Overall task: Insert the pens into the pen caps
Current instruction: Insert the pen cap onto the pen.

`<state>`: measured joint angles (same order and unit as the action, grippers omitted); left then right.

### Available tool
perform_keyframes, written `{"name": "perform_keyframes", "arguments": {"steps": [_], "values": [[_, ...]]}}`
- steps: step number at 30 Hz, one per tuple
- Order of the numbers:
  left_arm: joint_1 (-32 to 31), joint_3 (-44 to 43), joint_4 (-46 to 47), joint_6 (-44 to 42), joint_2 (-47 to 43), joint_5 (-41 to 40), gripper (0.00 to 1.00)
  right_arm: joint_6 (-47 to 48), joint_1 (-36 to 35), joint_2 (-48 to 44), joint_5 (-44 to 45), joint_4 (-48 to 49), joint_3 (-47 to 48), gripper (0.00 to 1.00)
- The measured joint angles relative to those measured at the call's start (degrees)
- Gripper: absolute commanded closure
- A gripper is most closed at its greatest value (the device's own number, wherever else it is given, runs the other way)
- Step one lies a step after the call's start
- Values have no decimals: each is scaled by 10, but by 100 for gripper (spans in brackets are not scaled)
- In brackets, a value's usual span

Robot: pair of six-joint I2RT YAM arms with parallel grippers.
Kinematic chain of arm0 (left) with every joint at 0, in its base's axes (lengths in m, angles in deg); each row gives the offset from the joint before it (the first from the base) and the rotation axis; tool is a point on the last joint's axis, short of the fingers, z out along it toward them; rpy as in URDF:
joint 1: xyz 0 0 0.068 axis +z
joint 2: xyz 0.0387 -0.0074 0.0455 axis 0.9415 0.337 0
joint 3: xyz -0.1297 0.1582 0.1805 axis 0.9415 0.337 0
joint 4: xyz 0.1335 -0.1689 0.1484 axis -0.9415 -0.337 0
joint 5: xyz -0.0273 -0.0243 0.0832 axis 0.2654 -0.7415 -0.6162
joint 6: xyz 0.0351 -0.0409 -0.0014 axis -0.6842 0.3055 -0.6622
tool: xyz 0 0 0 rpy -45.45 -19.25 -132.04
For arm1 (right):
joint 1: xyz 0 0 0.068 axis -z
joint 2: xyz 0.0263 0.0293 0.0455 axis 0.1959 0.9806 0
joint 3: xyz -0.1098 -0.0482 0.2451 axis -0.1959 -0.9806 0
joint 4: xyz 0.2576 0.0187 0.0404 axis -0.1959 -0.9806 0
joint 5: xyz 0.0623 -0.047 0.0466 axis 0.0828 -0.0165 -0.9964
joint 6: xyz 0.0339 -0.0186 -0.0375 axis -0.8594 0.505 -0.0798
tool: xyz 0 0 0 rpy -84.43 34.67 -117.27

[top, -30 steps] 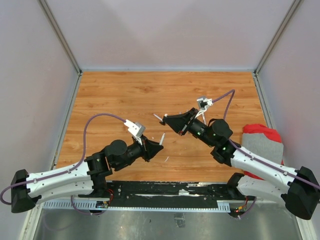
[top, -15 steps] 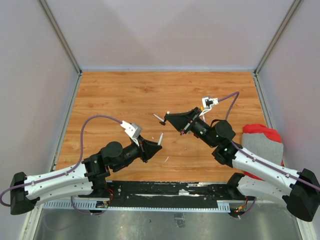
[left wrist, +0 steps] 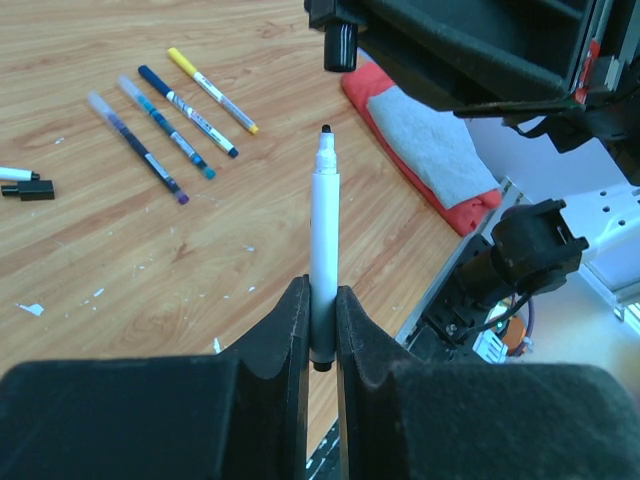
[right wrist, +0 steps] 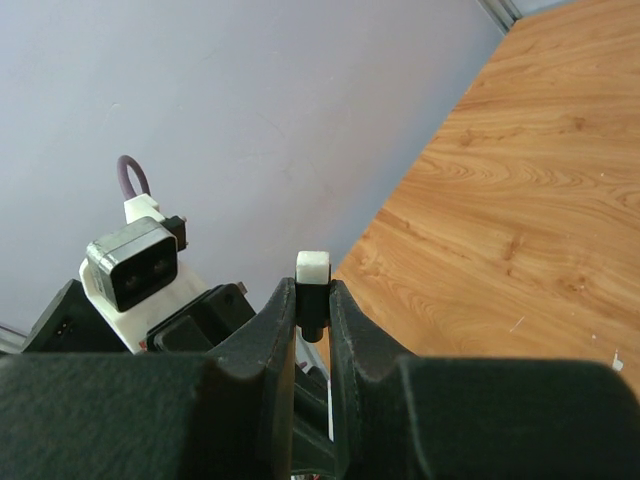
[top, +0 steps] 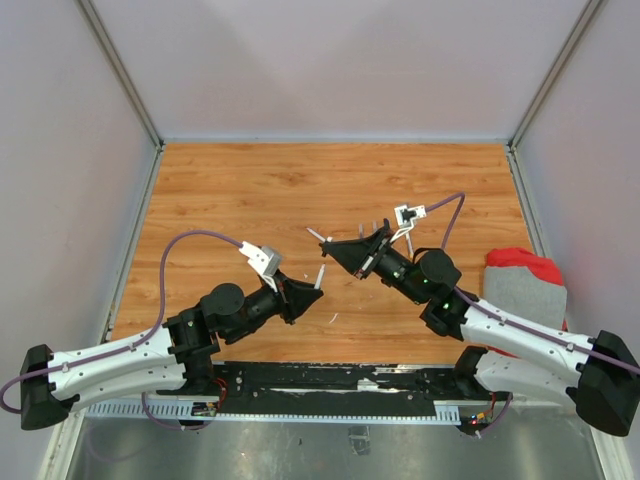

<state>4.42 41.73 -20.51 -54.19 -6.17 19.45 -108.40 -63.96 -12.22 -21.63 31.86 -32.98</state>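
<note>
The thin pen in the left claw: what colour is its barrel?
The pen barrel is white; left wrist view shows it best.

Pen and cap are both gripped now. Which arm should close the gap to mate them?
Right, probably. The left claw holds the pen, tip aimed just below the cap in the right claw, and its wrist view shows both tip and cap for alignment. The right wrist view shows no pen.
</note>
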Motion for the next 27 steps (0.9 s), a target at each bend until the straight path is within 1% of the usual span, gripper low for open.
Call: {"name": "perform_keyframes", "arguments": {"steps": [12, 27], "values": [[0, 0, 0, 0, -5, -2, 99, -9, -14, 5, 23, -2, -5, 99], [0, 0, 0, 0, -9, -4, 100, -21, -23, -9, 37, -36, -11, 99]]}}
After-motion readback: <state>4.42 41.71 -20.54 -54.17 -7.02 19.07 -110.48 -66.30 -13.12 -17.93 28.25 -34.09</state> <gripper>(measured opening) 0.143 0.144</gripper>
